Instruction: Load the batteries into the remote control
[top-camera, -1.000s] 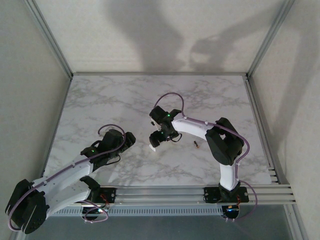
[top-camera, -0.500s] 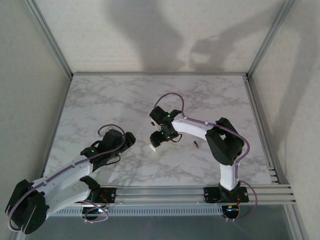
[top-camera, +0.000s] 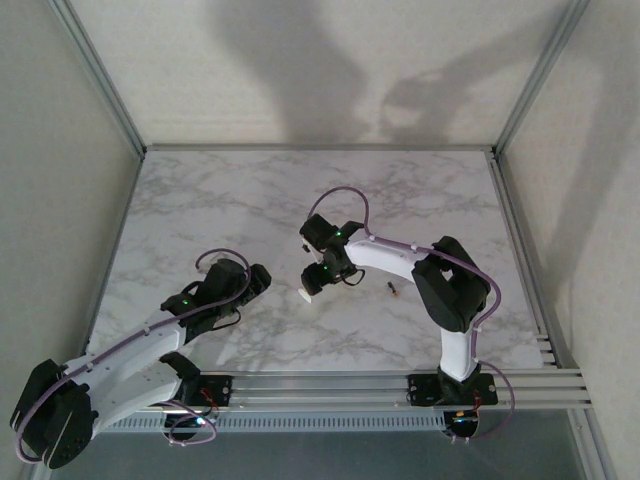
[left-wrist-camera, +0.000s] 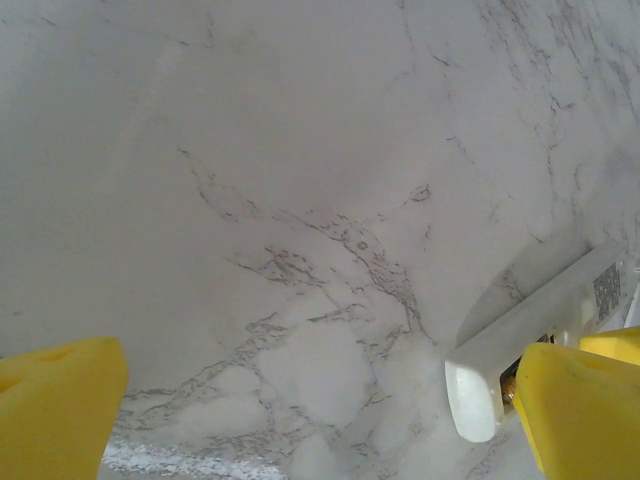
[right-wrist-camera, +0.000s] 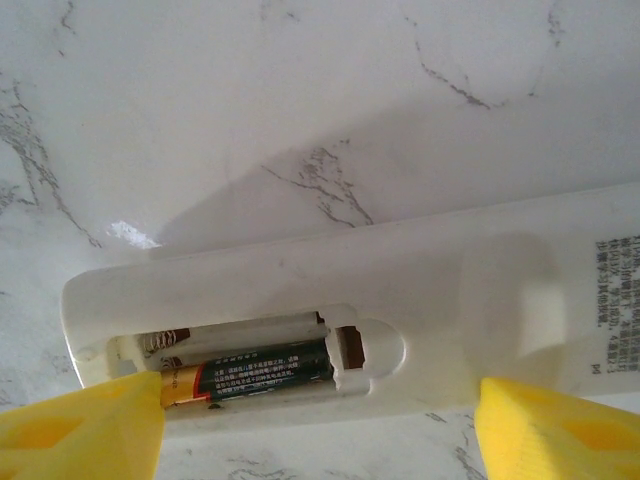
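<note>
The white remote control (right-wrist-camera: 420, 270) lies back up on the marble with its battery compartment open. One of the batteries (right-wrist-camera: 250, 372), dark with a coppery end, sits in the near slot; the far slot holds just a spring. My right gripper (right-wrist-camera: 320, 440) is open, its yellow fingertips (right-wrist-camera: 80, 430) low on the remote's near side. In the top view the right gripper (top-camera: 318, 280) hovers over the remote (top-camera: 308, 292), and a second battery (top-camera: 392, 290) lies loose to its right. My left gripper (top-camera: 258, 278) is open and empty, left of the remote's rounded end (left-wrist-camera: 475, 395).
The marble table (top-camera: 230, 200) is walled at the back and both sides. Aluminium rails (top-camera: 330, 385) run along the near edge by the arm bases. In the left wrist view, a yellow fingertip (left-wrist-camera: 612, 345) of the right gripper shows beside the remote.
</note>
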